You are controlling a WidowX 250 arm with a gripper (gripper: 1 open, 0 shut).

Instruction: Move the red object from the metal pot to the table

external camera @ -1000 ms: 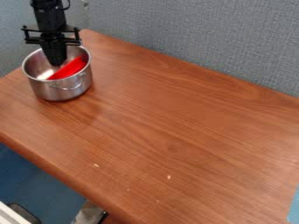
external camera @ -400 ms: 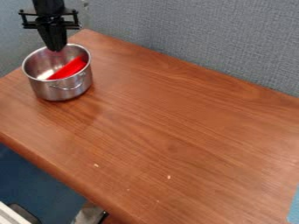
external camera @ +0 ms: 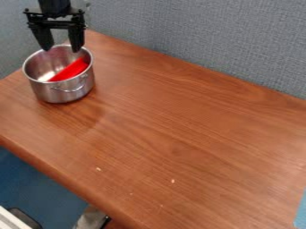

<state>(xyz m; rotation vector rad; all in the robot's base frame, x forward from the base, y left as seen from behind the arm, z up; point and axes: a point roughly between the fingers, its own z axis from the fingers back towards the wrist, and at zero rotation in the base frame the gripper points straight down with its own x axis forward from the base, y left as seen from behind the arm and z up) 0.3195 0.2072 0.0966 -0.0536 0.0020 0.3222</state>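
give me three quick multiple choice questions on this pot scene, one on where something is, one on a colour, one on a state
1. Where is the red object?
A. inside the metal pot
B. on the table beside the pot
C. between the gripper's fingers

2. What colour is the wall behind the table?
A. white
B. grey-blue
C. yellow

3. How does the gripper stand?
A. shut on the red object
B. open above the pot
C. resting flat on the table

Answers: 1 A, red shows within the pot's rim. 2 B, the textured backdrop is grey-blue. 3 B, its two fingers are spread apart over the pot with nothing between them.
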